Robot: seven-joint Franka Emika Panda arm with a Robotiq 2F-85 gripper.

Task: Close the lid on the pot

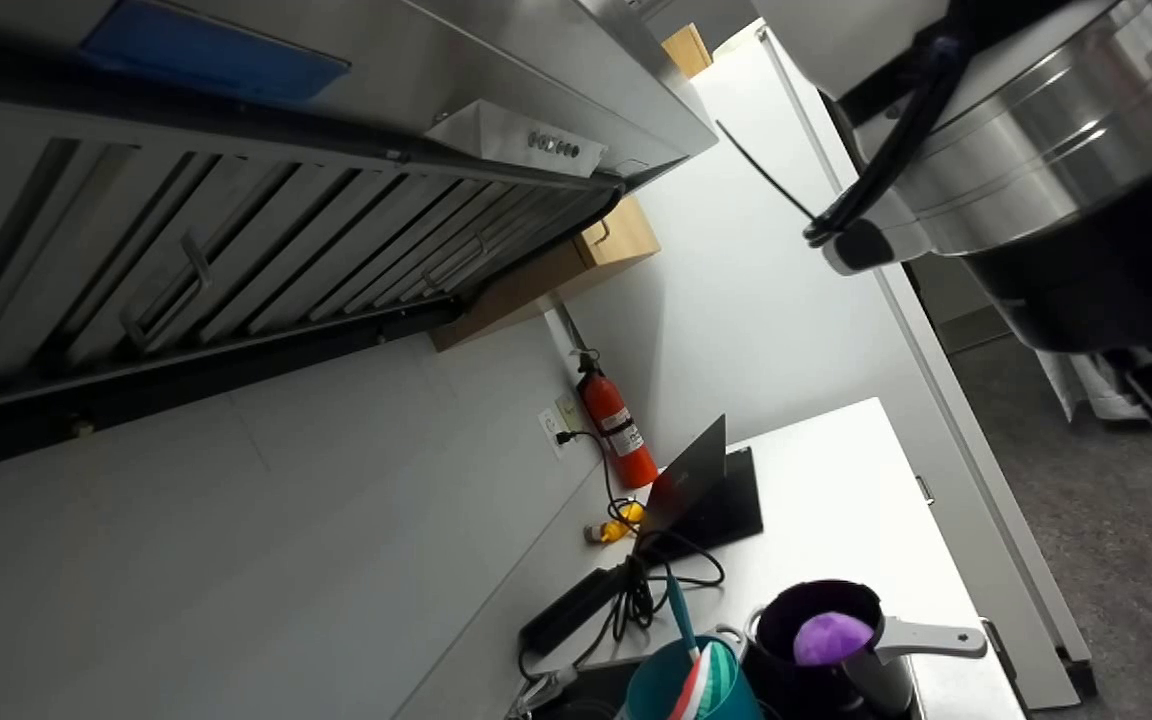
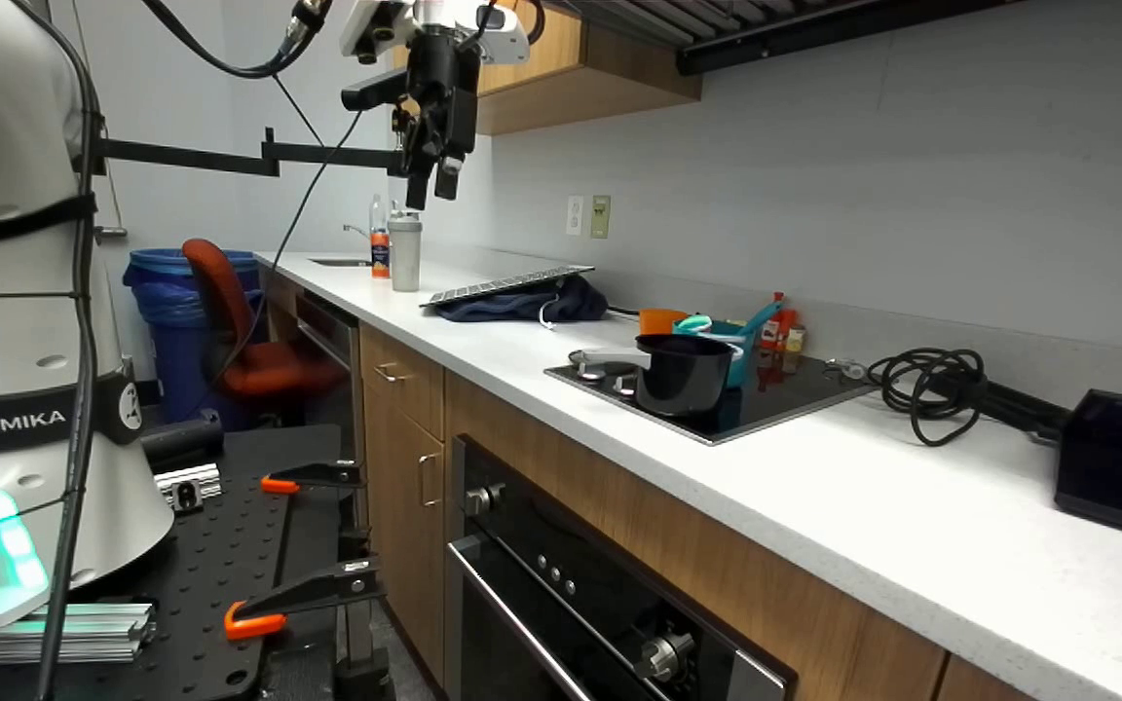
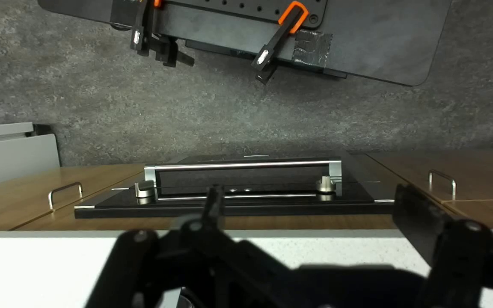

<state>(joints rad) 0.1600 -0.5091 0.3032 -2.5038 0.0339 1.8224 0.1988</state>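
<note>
The pot is round and very dark purple, with a straight grey handle; it is open at the top and a rounded purple thing shows inside. In an exterior view the pot stands upright on the black cooktop, handle toward the far end of the counter. My gripper hangs fingers down, well above the counter and apart from the pot. In the wrist view the gripper has its fingers wide apart with nothing between them. I cannot make out the lid in any view.
A teal container with utensils and an orange cup stand beside the pot. A coiled cable and a black device lie on the counter. A shaker bottle stands near the gripper. A range hood hangs overhead.
</note>
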